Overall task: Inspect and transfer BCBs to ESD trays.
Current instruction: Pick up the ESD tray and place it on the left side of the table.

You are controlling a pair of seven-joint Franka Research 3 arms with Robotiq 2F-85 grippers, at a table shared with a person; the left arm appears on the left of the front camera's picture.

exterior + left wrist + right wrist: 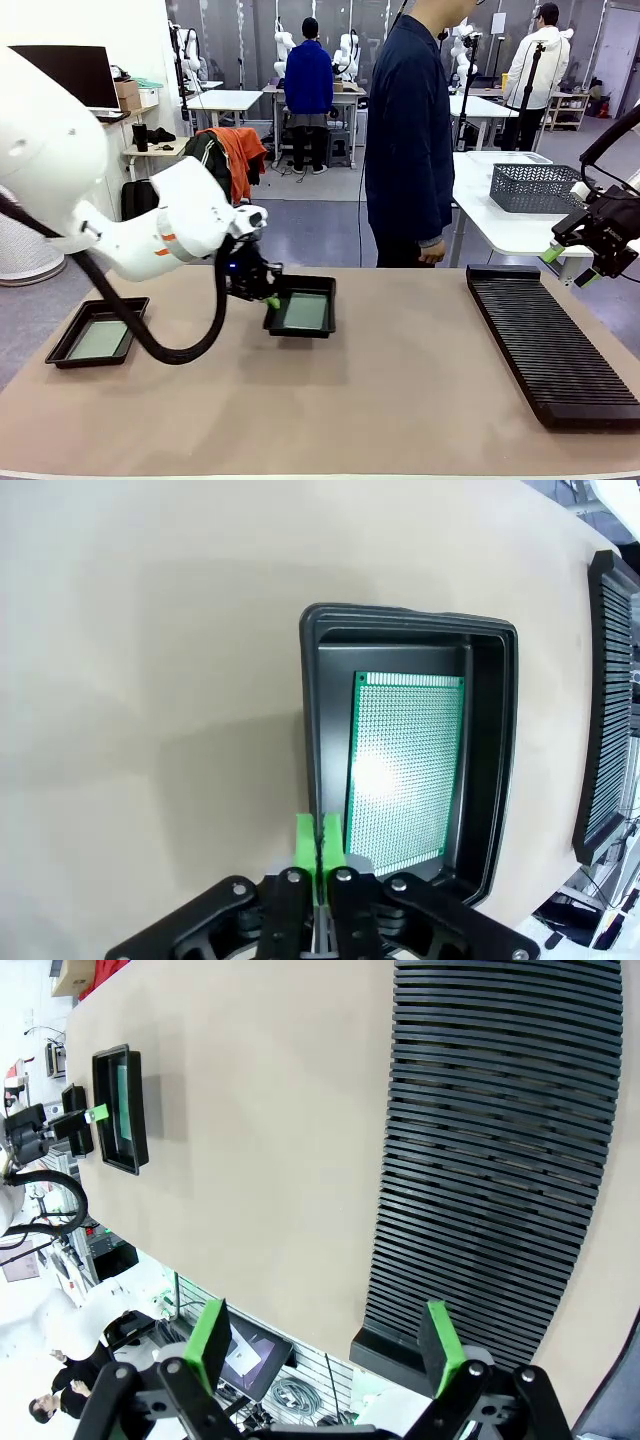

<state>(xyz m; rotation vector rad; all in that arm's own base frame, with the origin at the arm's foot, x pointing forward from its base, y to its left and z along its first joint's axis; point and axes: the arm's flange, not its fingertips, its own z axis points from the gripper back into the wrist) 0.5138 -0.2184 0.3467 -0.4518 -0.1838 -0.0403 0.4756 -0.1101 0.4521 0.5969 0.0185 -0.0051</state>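
left tray: small black ESD tray [96, 333] at the far-left of the table [400, 400]; one pale grey-green BCB [100, 340] lies flat on its floor.
left gripper: left gripper [270, 298] has its green pads pressed together, pinching the left rim of the middle tray [301, 307]; the left wrist view shows the pads [319, 842] meeting on that rim.
middle tray: raised rim, rounded corners; looks tilted in the front view, left edge carried by the fingers. Whether it's fully off the table can't be told.
middle BCB: perforated board [405, 770], bright green under the wrist light, lying flat inside, glare patch mid-board.
handling, boards: likely light, thin, stiff and smooth; probably slide on a tilted floor. Best taken by the edges, off the hole grid.
handling, trays: likely light rigid plastic; the rim is the natural pinch point, and a one-sided hold will sag.
rack: long black ribbed rack [550, 340] at the right, slots look bare.
right gripper: right gripper [577, 268] hangs above the rack's far-right end, fingers spread wide, holding nothing; the right wrist view shows one against the rack's end, the other past the table edge.
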